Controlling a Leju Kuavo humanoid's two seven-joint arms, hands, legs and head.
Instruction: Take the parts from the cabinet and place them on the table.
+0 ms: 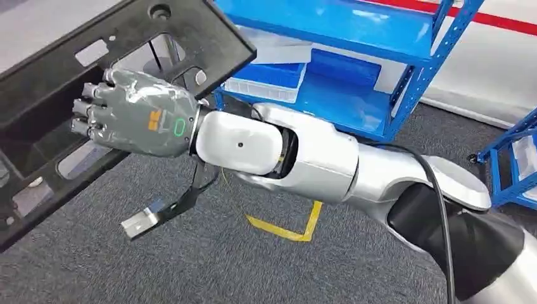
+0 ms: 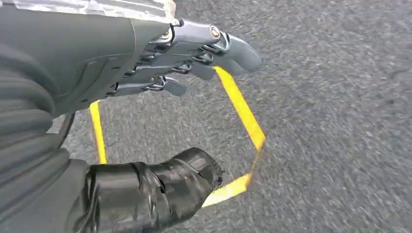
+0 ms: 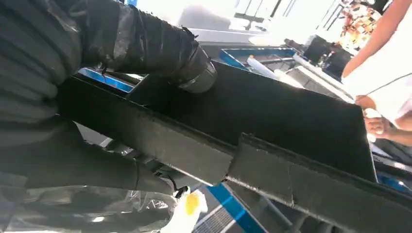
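Note:
A large black plastic frame part [image 1: 57,82] with cut-out openings is held up in the air at the left of the head view. My right hand [image 1: 136,113] reaches across from the right and grips it, its fingers curled through one opening. In the right wrist view the thumb [image 3: 160,48] lies over the black part [image 3: 291,126], whose long edge runs across the picture. My left hand [image 2: 160,63] hangs above grey carpet with its fingers apart and nothing in it.
A blue metal shelf rack [image 1: 354,57] stands behind the part and holds a white tray [image 1: 266,88]. Another blue rack [image 1: 513,158] is at the right edge. Yellow tape [image 1: 285,228] marks the grey carpet. A person [image 3: 388,73] stands beyond the part.

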